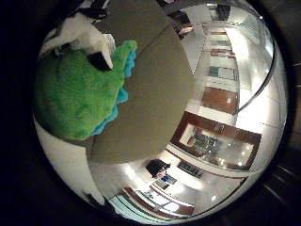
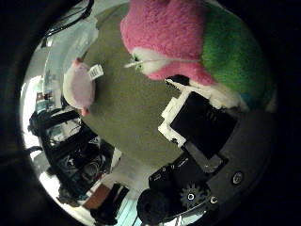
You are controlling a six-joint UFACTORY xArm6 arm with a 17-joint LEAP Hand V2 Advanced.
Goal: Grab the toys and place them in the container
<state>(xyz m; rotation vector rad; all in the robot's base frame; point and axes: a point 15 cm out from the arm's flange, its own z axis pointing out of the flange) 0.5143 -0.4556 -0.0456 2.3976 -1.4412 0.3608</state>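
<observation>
I have the hand (image 2: 197, 141) close over a plush toy (image 2: 188, 42), pink and green with blue trim, which fills much of both palm views, so it sits right against the palm. A white-and-black fingertip (image 1: 96, 47) presses into its green side, and I judge the fingers are curled round it to keep it from slipping while it is carried. The toy hangs just above an olive tabletop (image 2: 127, 108). I count two toys: the one held, and a pale pink one with a tag (image 2: 79, 87) lying on the tabletop well apart, not yet collected. I cannot see the container in either view.
</observation>
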